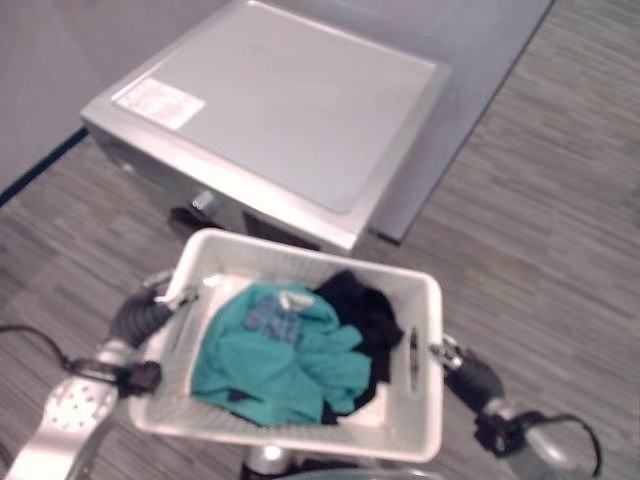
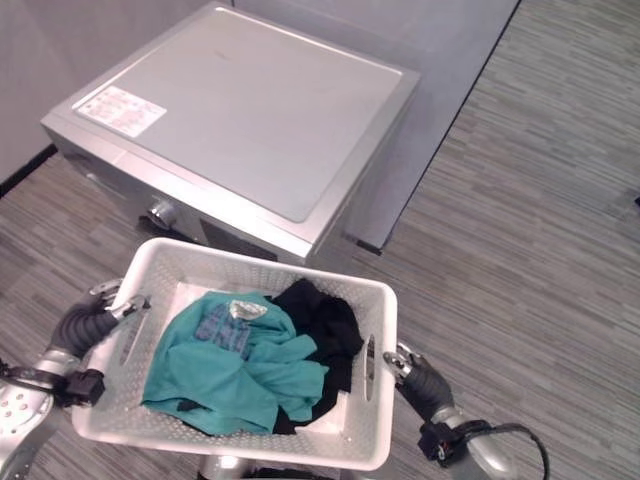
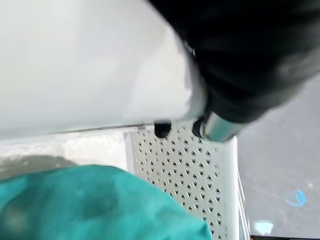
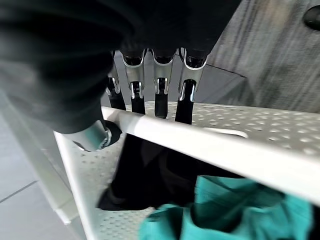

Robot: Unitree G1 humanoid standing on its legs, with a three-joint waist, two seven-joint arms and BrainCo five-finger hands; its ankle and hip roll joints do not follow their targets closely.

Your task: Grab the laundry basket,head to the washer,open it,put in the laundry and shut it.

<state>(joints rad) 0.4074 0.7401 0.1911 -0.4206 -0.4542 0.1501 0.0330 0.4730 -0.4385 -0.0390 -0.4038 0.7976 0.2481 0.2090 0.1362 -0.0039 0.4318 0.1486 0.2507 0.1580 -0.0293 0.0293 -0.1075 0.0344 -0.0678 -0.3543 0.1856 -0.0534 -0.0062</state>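
Observation:
I carry a white perforated laundry basket [image 1: 300, 258] in front of me, held by its two side handles. In it lie a teal garment [image 1: 285, 360] and a black garment [image 1: 368, 312]. My left hand [image 1: 148, 312] is curled round the left handle, its dark fingertips [image 3: 162, 130] hooked over the rim. Fingers [image 4: 159, 95] of my right hand [image 1: 466, 372] wrap the right rim [image 4: 210, 147] in the same way. Just beyond the basket stands the silver washer [image 1: 290, 110], top facing me, with a knob [image 1: 203, 202] on its front.
A white label [image 1: 158, 100] sits on the washer's top near its left corner. A grey wall panel [image 1: 470, 90] rises behind and to the right of the washer. Striped grey carpet [image 1: 540, 230] stretches out to the right.

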